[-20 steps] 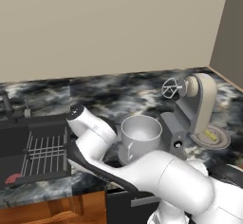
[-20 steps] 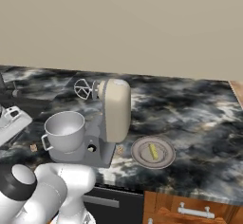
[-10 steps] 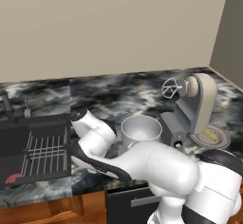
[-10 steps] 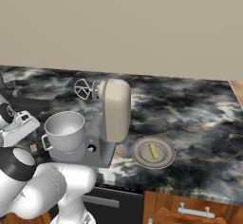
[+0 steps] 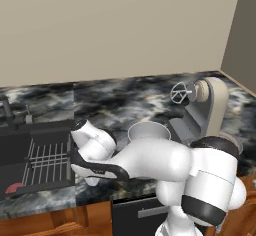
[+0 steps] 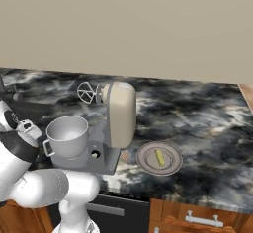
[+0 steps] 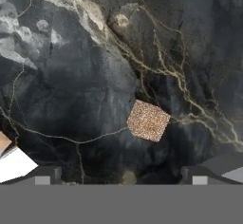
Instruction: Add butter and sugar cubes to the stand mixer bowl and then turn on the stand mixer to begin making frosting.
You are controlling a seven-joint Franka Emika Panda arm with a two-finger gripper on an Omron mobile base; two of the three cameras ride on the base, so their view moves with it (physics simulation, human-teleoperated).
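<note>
A tan speckled sugar cube (image 7: pixel 148 120) lies on the black marble counter, just ahead of my gripper (image 7: pixel 121 178). The two fingertips (image 7: pixel 43 175) stand wide apart, open, with nothing between them. My wrist (image 5: pixel 95 147) bends down over the counter between the sink and the stand mixer bowl (image 5: pixel 148 131). The light grey bowl (image 6: pixel 67 135) sits on the dark base of the beige stand mixer (image 6: pixel 121 112), whose head is tilted back with the wire whisk (image 6: pixel 86 92) raised. The pale-yellow butter (image 6: pixel 159 157) lies on a round grey plate (image 6: pixel 148 164) to the right of the mixer.
A dark sink with a wire rack (image 5: pixel 42 157) lies left of the arm. A small tan lump (image 6: pixel 125 155) rests on the counter between the mixer base and the plate. Wooden cabinet fronts (image 6: pixel 197 219) run below the counter edge; a beige wall stands behind.
The arm has folded further forward and the hand has dropped lower toward the counter left of the bowl. Bowl, mixer and plate have not moved. The jaws stay open.
</note>
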